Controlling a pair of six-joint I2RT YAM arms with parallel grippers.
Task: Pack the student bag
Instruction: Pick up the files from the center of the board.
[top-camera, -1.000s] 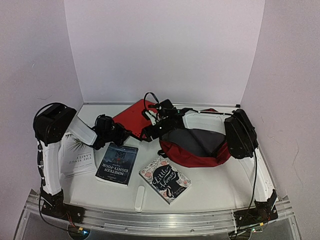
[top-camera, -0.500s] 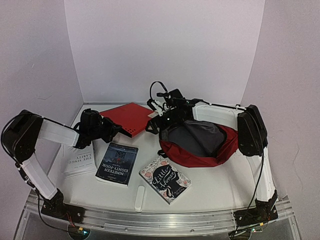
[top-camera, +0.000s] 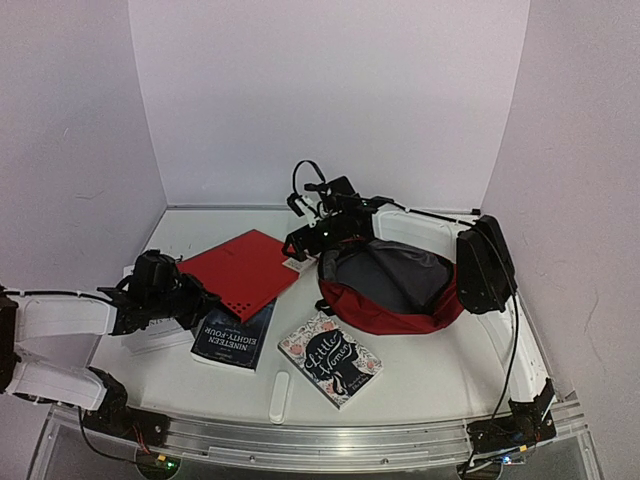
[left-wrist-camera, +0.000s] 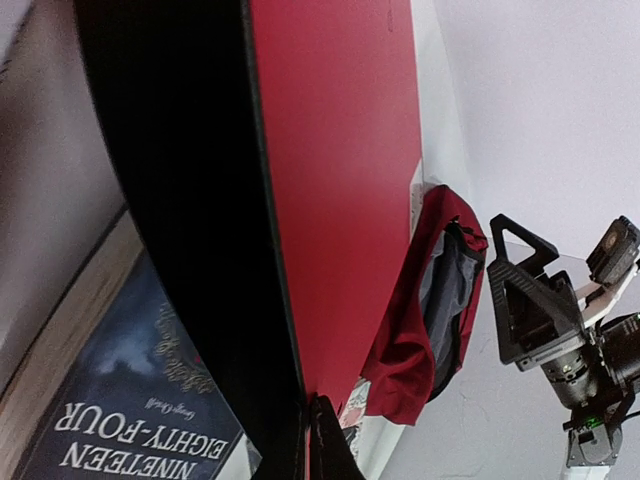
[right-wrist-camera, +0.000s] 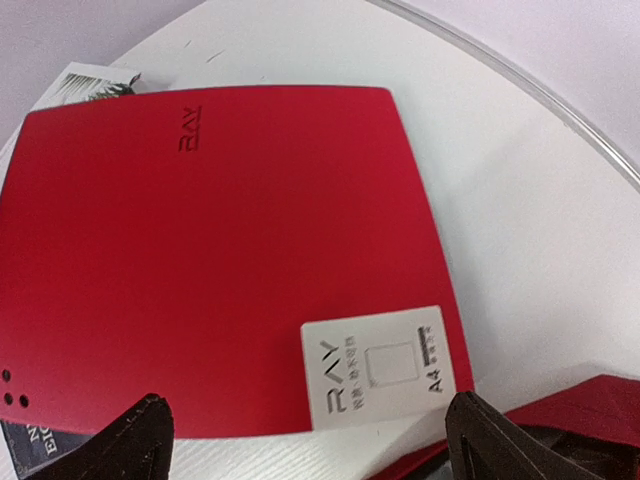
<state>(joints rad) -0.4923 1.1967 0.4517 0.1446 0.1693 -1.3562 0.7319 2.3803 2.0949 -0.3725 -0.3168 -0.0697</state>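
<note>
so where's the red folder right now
In the top view the red folder lies left of centre, held by the left gripper, overlapping the Nineteen Eighty-Four book, just left of the student bag.

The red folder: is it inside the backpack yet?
No, the red folder lies outside the student bag, partly over a dark blue book.
</note>
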